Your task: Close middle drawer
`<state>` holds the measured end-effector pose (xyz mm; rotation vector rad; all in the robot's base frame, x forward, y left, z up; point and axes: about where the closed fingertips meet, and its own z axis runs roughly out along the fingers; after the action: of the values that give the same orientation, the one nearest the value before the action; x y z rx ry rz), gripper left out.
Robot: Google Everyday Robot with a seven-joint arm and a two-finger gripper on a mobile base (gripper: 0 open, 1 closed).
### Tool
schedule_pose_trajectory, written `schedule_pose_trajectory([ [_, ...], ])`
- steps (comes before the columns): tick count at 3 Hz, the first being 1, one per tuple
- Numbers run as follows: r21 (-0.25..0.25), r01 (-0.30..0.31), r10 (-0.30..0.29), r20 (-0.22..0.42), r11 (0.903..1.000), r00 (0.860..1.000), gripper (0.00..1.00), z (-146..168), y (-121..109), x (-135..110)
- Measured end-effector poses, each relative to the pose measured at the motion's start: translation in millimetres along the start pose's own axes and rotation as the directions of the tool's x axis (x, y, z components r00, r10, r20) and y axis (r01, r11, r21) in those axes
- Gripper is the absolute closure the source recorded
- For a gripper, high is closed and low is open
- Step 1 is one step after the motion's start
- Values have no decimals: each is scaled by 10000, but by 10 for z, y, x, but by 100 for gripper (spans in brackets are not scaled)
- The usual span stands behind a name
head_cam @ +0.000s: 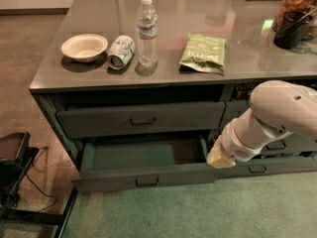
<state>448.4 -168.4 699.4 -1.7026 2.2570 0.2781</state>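
Dim light, countertop [247, 58] glare, pale hand [218, 158] lower right

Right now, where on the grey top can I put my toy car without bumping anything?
There's bare room at the far left of the countertop, behind the bowl and can, and a smaller gap between the bottle and chip bag. The right back corner is crowded by the jar and dark cup. The tool sits low by the open middle drawer.

Dark grey-green middle drawer [148, 175] pulled well out; gripper [219, 157] at its right corner.
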Motion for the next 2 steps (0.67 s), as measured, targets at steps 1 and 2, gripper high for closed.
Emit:
schedule_pose_trajectory([
  [1, 0, 0, 0, 0, 10000, 10000, 100, 0, 0, 0],
  [2, -64, 102, -100, 249, 9999, 9996, 100, 117, 26, 26],
])
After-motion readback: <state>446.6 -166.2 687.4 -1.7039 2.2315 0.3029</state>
